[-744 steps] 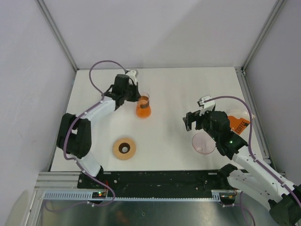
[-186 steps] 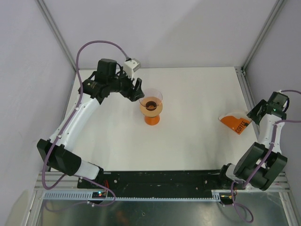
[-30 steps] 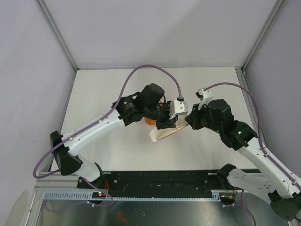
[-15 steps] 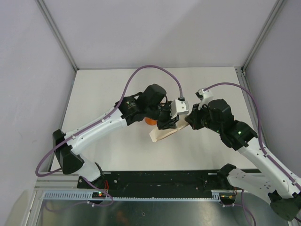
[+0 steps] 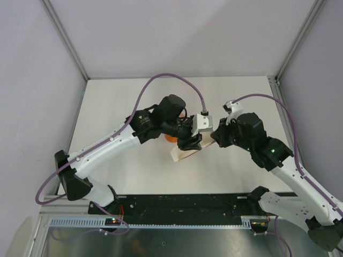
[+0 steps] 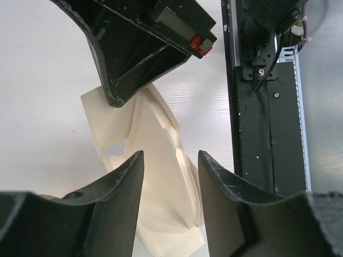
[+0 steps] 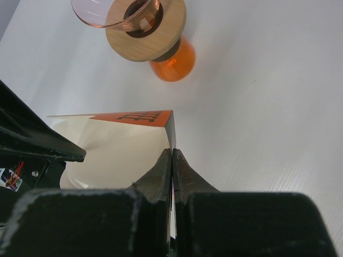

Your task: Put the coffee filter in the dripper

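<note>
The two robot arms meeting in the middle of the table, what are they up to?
The right gripper is pinched shut on a corner of the orange coffee packet. The left gripper faces it, jaws apart on either side of the white coffee filter paper sticking out of the packet, not clamped on it. The clear dripper waits close by, seated on a wooden ring atop an orange vessel, with no filter in it yet.

Overhead access to the dripper (image 7: 96, 13) is blocked by the left tool (image 5: 188, 141). The gap toward the right tool (image 7: 172, 156) is filled by the packet (image 7: 134, 116). Passage is left over the far surface (image 5: 241, 96).
</note>
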Tool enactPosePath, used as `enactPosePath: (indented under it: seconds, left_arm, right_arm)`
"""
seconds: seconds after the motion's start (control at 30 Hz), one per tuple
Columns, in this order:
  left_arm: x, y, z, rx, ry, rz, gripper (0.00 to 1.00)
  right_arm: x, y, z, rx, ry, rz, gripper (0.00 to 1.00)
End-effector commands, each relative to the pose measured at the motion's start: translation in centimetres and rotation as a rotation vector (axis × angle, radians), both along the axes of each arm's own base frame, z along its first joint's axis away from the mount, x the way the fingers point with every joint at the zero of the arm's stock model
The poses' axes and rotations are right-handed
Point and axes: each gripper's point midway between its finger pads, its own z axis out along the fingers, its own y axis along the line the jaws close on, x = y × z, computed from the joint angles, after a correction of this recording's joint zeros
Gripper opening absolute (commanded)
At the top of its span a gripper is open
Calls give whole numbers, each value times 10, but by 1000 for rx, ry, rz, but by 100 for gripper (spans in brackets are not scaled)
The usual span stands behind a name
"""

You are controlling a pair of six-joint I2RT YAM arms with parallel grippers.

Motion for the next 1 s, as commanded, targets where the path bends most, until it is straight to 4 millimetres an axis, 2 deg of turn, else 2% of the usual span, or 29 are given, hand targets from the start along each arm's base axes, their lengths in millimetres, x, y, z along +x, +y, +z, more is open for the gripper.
enactPosePath:
  seconds: [0.0,0.17,0.43,0.67,0.97]
  left_arm:
    - [-4,-4,14,-40,-29,-35,48]
    - [2,-7,9,-24,-30,-19,36]
    - [0,-9,4,-18,-13,-31,38]
    - [3,-10,2,-11,-20,-23,31]
    - [3,-12,-2,-2,-1,-19,30]
  right_arm:
    - [3,2,28,43,-64,-2,0]
    - [2,2,27,40,-62,-1,0]
    - [3,2,26,36,-59,-2,0]
    - [2,3,24,34,-52,1,0]
    - [1,3,24,34,-53,1,0]
